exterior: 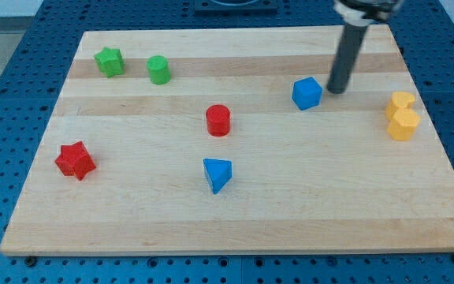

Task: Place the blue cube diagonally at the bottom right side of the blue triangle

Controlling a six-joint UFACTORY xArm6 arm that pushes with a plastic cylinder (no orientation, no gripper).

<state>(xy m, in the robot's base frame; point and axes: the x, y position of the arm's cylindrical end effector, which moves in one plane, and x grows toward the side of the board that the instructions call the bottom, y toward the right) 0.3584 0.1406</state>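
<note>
The blue cube (307,93) sits on the wooden board (235,229) right of centre, toward the view's top. The blue triangle (217,174) lies below centre, well to the lower left of the cube. My tip (337,90) is the lower end of the dark rod, just to the right of the blue cube and a small gap away from it, at about the cube's height in the view.
A red cylinder (218,120) stands between cube and triangle, left of the cube. A red star (75,160) is at the left. A green star (109,61) and green cylinder (159,69) are top left. Two yellow blocks (402,116) sit at the right.
</note>
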